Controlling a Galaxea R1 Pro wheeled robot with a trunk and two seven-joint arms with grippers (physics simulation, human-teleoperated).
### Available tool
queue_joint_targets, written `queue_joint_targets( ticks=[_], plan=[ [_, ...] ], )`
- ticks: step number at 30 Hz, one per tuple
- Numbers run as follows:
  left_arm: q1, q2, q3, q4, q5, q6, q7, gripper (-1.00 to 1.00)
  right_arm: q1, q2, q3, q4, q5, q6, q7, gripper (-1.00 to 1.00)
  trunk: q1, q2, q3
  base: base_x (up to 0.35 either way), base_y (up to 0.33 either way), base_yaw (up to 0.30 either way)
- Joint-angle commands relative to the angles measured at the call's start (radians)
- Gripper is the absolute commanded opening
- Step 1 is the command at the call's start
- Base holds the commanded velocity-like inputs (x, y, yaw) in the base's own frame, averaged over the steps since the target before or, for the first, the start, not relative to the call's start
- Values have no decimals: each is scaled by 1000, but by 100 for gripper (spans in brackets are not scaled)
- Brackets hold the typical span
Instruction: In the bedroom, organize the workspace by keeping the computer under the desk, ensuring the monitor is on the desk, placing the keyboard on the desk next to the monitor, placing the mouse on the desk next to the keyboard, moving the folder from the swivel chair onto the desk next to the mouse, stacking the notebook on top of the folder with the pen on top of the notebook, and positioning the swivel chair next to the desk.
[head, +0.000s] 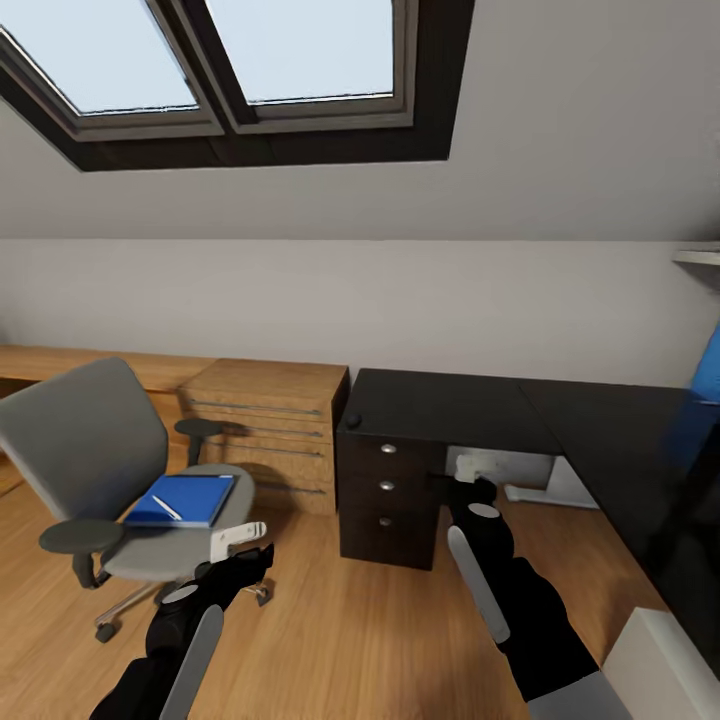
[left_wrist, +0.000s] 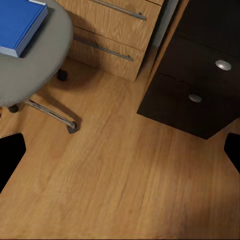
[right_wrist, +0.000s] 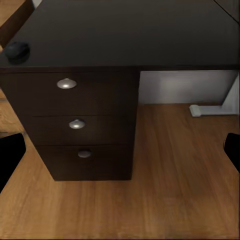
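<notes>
**Head view: folder waits on the chair, tabletop corner holds only the mouse**

Head view, nearest first: two black arms are seen held low over the wood-plank floor (head: 360, 620). The left end effector (head: 238, 541) hangs just beside the chair seat, the right end effector (head: 470, 492) in front of the drawer unit (head: 388, 492). In both wrist views the dark fingertips are set wide apart at the frame edges with nothing between them, so both are judged released and empty.

The swivel chair (head: 75, 440), grey and padded with a chrome star base, stands apart from the tabletop (head: 450, 410). On its seat the blue folder (head: 180, 500) lies flat, a thin white pen (head: 166, 508) resting on it. The folder transfer is judged to be the step in hand; a reach over the seat and a grip on the folder's edge would be called for.

Farther back, a small black mouse (head: 353, 420) sits at the glossy tabletop's near-left corner, beside a light wooden chest (head: 270, 430).
</notes>
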Motion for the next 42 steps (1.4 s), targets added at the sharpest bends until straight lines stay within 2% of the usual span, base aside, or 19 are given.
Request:
queue_joint_targets(
  ticks=[1,22,42],
  plan=[
    [-1,0,-1,-1,10,3,10,100,-1,0,2,-1,-10,2,-10,100,-1,-1,-1,-337,-4,0],
    [-1,0,-1,-1,10,3,11,100,-1,-2,2,0,-8,2,-10,100,-1,-1,-1,-333,-76,0],
    [-1,0,-1,-1,10,3,12,100,-1,-2,2,0,-8,2,-8,100,-1,-1,-1,-164,-296,0]
  ],
)
